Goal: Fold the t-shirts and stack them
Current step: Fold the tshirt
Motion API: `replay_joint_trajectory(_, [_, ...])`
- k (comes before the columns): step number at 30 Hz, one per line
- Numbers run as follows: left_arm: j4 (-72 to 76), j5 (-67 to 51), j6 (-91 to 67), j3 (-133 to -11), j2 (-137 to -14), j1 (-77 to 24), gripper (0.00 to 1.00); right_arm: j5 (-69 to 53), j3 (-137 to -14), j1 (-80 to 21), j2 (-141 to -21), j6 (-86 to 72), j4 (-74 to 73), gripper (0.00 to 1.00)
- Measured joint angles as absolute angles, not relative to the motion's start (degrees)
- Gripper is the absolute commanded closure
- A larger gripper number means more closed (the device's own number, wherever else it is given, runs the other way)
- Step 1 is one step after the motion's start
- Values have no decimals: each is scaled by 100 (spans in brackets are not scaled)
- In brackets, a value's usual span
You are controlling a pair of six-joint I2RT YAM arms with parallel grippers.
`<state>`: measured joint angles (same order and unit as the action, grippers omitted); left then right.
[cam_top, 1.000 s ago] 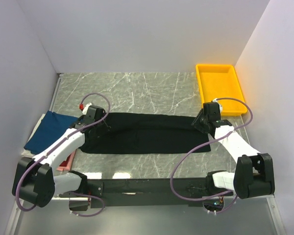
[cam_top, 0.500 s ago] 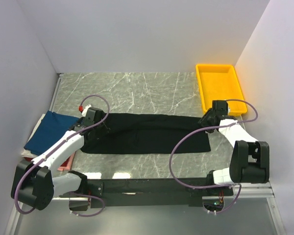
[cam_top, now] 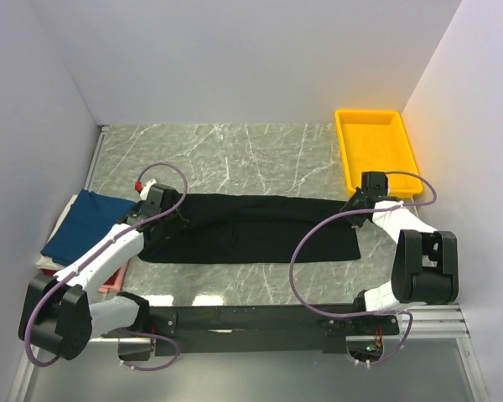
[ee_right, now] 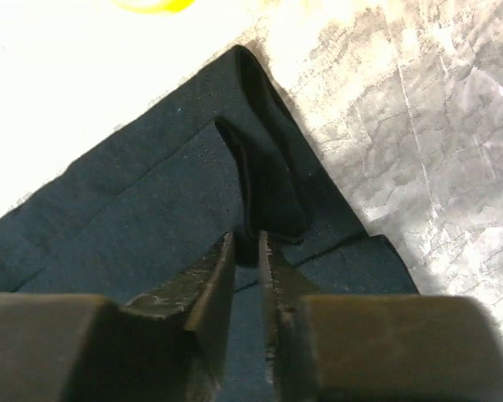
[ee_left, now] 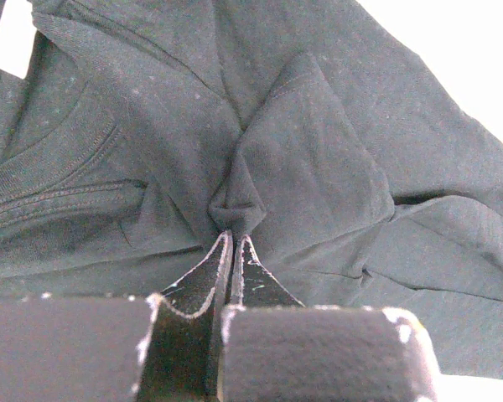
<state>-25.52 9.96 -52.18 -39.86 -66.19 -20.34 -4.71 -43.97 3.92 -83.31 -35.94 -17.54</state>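
Observation:
The black t-shirt lies folded lengthwise into a long band across the middle of the table. My left gripper is shut on a pinch of its cloth at the left end, near the neckline. My right gripper is shut on a fold of its cloth at the right top corner. A folded navy-blue t-shirt lies at the left edge, with a pink tray partly showing under my left arm.
A yellow plastic tray stands at the back right, just beyond my right gripper. White walls close in the table on the left, back and right. Marble tabletop shows behind the shirt.
My right gripper has moved down, closing on the shirt's right top corner. My left gripper has stayed almost still, holding its end.

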Motion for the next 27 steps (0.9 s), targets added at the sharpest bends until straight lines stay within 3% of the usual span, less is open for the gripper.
replay_joint_trajectory(6, [-2552, 996, -5216, -3986, -6619, -2034, 100, -545, -4392, 454, -8337, -3516, -1754, 100])
replay_joint_trajectory(25, [-2862, 1063, -5205, -4160, -6281, -2034, 100, -523, -4464, 666, -7509, -3483, -2038, 100])
replay_joint_trajectory(27, [-2842, 1033, -5227, -4027, -6191, -2034, 99, -534, -4274, 670, -7415, -3483, -2016, 91])
